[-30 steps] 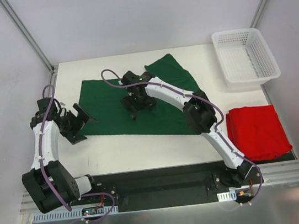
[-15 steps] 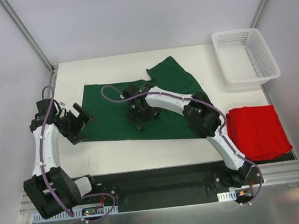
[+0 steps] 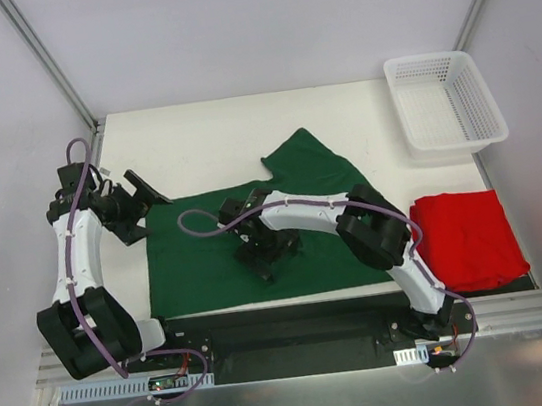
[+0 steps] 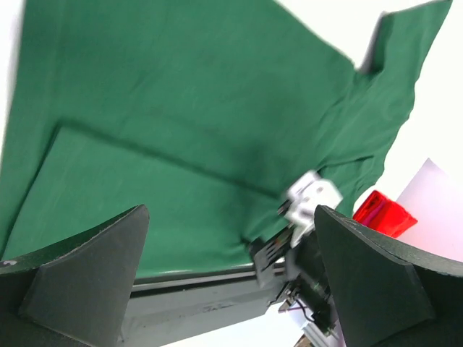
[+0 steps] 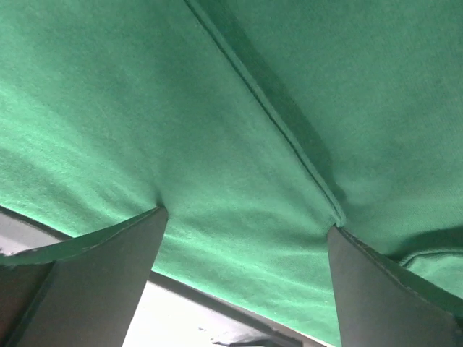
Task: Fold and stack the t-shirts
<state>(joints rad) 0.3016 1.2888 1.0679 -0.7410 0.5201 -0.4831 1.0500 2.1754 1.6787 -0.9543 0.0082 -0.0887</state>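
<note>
A green t-shirt (image 3: 194, 264) lies spread on the white table (image 3: 211, 136) by its near edge. The right gripper (image 3: 270, 254) presses down on the shirt's middle, jaws spread apart, with the cloth puckered at both tips. The left gripper (image 3: 141, 209) hovers at the shirt's left edge, jaws released and empty. A folded red t-shirt (image 3: 466, 239) lies to the right, near a white basket (image 3: 447, 108).

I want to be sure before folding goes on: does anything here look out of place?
The green shirt lies askew and only partly folded: one flap juts toward the far side, and its near hem reaches the near edge of the table. The red shirt lies folded; nothing looks spilled or damaged.
</note>
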